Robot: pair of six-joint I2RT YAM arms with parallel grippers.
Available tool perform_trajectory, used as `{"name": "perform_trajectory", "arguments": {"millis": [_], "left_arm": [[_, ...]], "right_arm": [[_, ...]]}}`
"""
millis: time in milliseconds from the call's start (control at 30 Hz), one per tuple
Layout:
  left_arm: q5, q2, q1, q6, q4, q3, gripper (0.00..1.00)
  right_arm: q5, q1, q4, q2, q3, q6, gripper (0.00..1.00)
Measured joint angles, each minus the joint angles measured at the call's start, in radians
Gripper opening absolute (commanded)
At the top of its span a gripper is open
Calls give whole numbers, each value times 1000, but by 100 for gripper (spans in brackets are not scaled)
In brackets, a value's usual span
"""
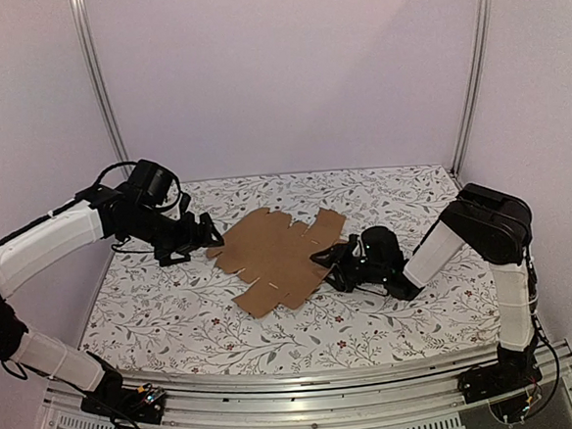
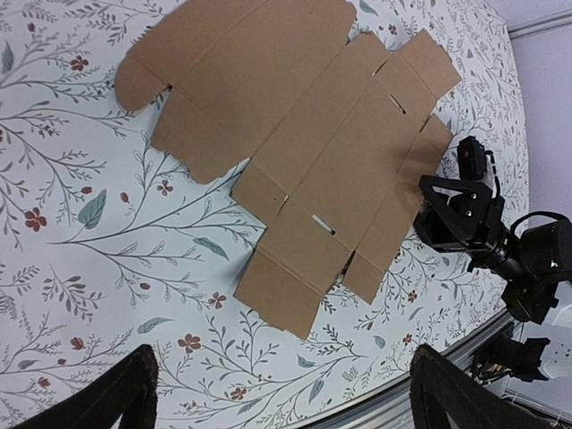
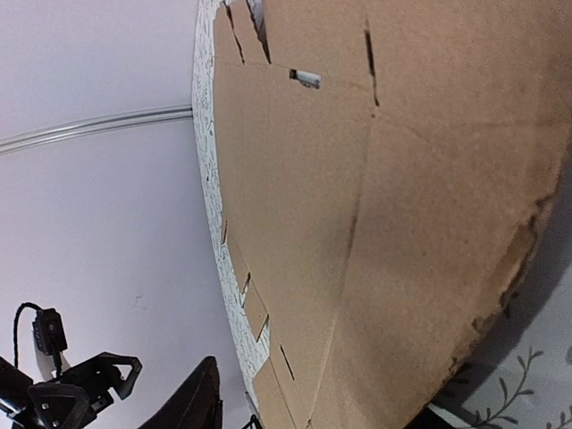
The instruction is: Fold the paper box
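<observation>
Floral table (image 1: 175, 311) holds flat paper box (image 1: 281, 254); arms flank it.

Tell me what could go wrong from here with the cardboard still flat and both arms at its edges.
1. The right fingers sit low at the paper box's edge; pushing in could slide the flat sheet across the tablecloth rather than lift a flap.
2. The left gripper is by the opposite edge but seems apart from it, so nothing pins the sheet.
3. The right wrist view is only about half filled with cardboard, so crease alignment is hard to judge there.
</observation>
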Motion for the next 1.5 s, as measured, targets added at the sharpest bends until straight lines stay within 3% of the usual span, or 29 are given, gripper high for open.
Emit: {"name": "perform_trajectory", "arguments": {"millis": [267, 767, 1167, 1367, 1500], "left_arm": [[-1, -32, -1, 6, -26, 0, 96], [17, -3, -1, 29, -24, 23, 96], [25, 29, -19, 34, -21, 45, 96], [26, 42, -32, 52, -16, 92, 96], [37, 61, -34, 67, -7, 141, 96]], "right_arm": [[41, 25, 3, 35, 20, 15, 0], [70, 46, 138, -70, -220, 14, 0], [-32, 47, 275, -115, -375, -33, 0], [-109, 48, 38, -267, -403, -158, 0], [-131, 60, -305, -516, -367, -330, 0]]}}
